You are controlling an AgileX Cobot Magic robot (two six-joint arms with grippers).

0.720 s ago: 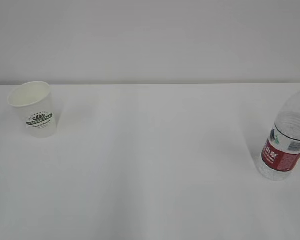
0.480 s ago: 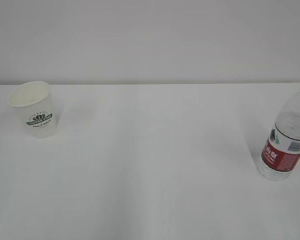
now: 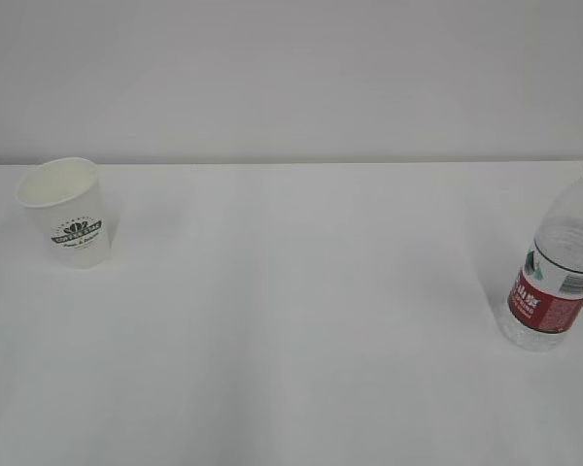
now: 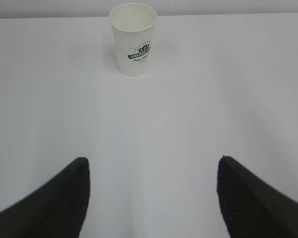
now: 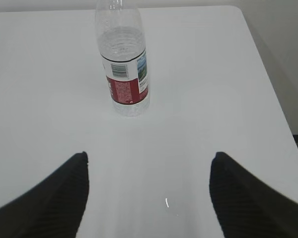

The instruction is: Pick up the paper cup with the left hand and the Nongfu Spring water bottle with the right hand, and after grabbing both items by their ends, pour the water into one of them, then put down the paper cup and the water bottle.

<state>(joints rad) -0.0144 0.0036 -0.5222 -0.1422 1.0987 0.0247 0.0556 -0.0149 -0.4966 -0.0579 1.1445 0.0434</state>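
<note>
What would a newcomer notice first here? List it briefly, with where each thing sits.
Against the bare white table, the Nongfu Spring water bottle with its dark red label stands out at the far right edge, upright. Opposite it, at the far left, the paper cup stands upright with its green logo. Each wrist view shows open black jaws facing its item, short of it.

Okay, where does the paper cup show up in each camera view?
Exterior view: paper cup stands upright at far left on the white table.
Left wrist view: cup at top centre, ahead of the open fingers.
Right wrist view: not in it.
Shared landmark: the white table.
</note>
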